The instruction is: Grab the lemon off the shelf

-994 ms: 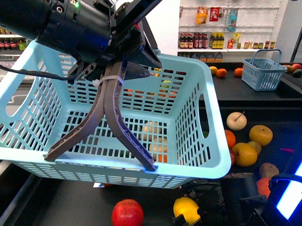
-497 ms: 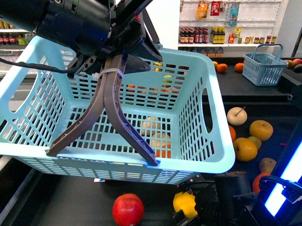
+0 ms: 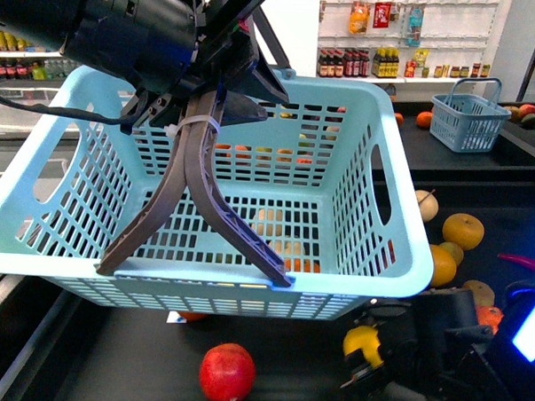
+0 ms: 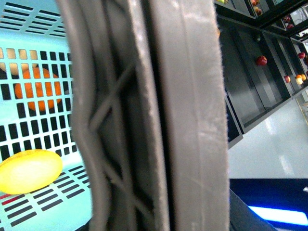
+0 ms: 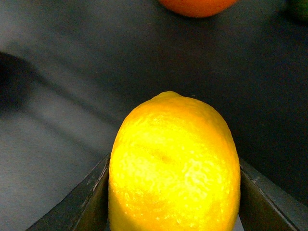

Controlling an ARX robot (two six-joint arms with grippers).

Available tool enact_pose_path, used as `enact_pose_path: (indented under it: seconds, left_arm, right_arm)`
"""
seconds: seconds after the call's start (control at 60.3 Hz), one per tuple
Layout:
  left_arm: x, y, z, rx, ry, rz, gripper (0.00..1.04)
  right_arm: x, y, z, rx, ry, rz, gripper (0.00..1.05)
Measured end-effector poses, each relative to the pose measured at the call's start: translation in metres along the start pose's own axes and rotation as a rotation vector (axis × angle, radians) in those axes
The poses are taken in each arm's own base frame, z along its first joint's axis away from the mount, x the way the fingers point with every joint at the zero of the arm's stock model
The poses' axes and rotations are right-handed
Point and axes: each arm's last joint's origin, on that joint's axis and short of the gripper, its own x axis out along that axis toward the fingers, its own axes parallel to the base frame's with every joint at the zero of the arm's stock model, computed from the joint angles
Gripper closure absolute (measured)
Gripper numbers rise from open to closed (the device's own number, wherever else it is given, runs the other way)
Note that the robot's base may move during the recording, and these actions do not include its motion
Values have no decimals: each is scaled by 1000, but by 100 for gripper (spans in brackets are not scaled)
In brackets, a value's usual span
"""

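Observation:
The lemon [image 3: 365, 342] is bright yellow and held between the jaws of my right gripper [image 3: 372, 358], low at the front right, just below the basket's front right corner. In the right wrist view the lemon [image 5: 174, 166] fills the space between both fingers [image 5: 89, 204], above the black shelf deck [image 5: 72, 72]. My left gripper [image 3: 193, 268] is shut on the grey-brown handle of the light blue basket [image 3: 63, 209] and holds it up over the shelf [image 3: 109, 362]. In the left wrist view the grey-brown handle fills the frame beside the basket's mesh [image 4: 29, 38].
A red apple [image 3: 226, 373] lies on the deck at the front. Oranges and yellow-orange fruits [image 3: 462, 230] lie at the right. A small blue basket [image 3: 466, 119] stands at the back right. White shelves of bottles [image 3: 371, 67] stand behind.
My right gripper has moved to the right with the lemon in it and lifted it slightly. The basket has shifted a little to the right.

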Motion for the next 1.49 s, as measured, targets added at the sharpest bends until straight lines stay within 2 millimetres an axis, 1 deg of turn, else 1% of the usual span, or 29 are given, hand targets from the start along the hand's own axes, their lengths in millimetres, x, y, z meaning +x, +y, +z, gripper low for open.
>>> enact_pose_path:
  seconds: [0.017, 0.099, 0.116, 0.149, 0.166, 0.199, 0.249, 0.315, 0.398, 0.431, 0.481, 0.514, 0.564, 0.58, 0.646, 0.663, 0.68, 0.746, 0.812, 0.912, 1.011, 1.094, 1.21, 1.243, 1.26, 1.309, 1.425, 1.475, 1.492]
  left_arm:
    - [0, 0, 0, -5, 1, -3, 78]
    - [0, 0, 0, -12, 2, -4, 78]
    - [0, 0, 0, -13, 2, -3, 78]
    - [0, 0, 0, -13, 2, -3, 78]
    - [0, 0, 0, -12, 2, -3, 78]
    - [0, 0, 0, -11, 2, -3, 78]
    - [0, 0, 0, -10, 2, -3, 78]
    - [0, 0, 0, -11, 2, -3, 78]
    - [0, 0, 0, -13, 3, -5, 78]
    - [0, 0, 0, -12, 3, -5, 78]
    - [0, 0, 0, -10, 3, -5, 78]
    - [0, 0, 0, -11, 3, -5, 78]
    - [0, 0, 0, -11, 3, -5, 78]
    - [0, 0, 0, -11, 3, -5, 78]
    - [0, 0, 0, -12, 2, -3, 78]
    - [0, 0, 0, -12, 2, -2, 78]
    - [0, 0, 0, -11, 2, -2, 78]
    - [0, 0, 0, -11, 2, -3, 78]
    - [1, -1, 0, -11, 3, -4, 78]
    - [1, -1, 0, -11, 3, -4, 78]
    - [1, -1, 0, -11, 3, -5, 78]
    - [1, -1, 0, -11, 4, -6, 78]
    - [1, -1, 0, -10, 3, -3, 78]
    - [1, -1, 0, -10, 3, -3, 78]
    - [1, -1, 0, -10, 3, -3, 78]
    - [1, -1, 0, -10, 3, -3, 78]
    - [1, -1, 0, -11, 3, -4, 78]
    - [1, -1, 0, -10, 3, -4, 78]
    - [1, -1, 0, -10, 3, -4, 78]
  right_arm:
    - [-2, -8, 1, 12, 2, -32, 42]
    - [-10, -32, 8, 48, 0, -130, 42]
    - [-13, -40, 10, 61, -4, -164, 42]
    - [-15, -48, 12, 73, -9, -197, 42]
    - [-19, -55, 15, 85, -16, -231, 42]
    - [-23, -62, 17, 96, -24, -263, 42]
    - [-33, -78, 24, 135, -50, -337, 42]
    - [-46, -90, 35, 184, -88, -385, 42]
    - [-66, -100, 58, 259, -170, -427, 42]
    - [-77, -104, 70, 292, -215, -433, 42]
    - [-97, -108, 93, 350, -298, -434, 42]
    - [-106, -110, 102, 373, -330, -426, 42]
    - [-130, -112, 125, 429, -421, -391, 42]
    - [-135, -112, 130, 439, -439, -383, 42]
    - [-168, -107, 159, 500, -555, -296, 42]
    - [-180, -102, 170, 511, -597, -241, 42]
    - [-188, -97, 176, 524, -620, -201, 42]
    - [-205, -80, 191, 540, -667, -88, 43]
    - [-213, -59, 198, 549, -682, 27, 43]
    - [-214, -31, 199, 561, -660, 153, 43]
    - [-207, -4, 192, 564, -610, 236, 43]
    - [-199, 3, 188, 571, -587, 238, 43]
    - [-190, 7, 181, 574, -557, 238, 43]
    - [-188, 8, 179, 572, -548, 239, 39]
    - [-187, 9, 178, 573, -542, 240, 35]
    - [-186, 11, 177, 571, -537, 247, 28]
    - [-187, 13, 180, 566, -559, 264, 11]
    - [-189, 13, 181, 566, -565, 264, 6]
    - [-189, 13, 181, 566, -567, 264, 6]
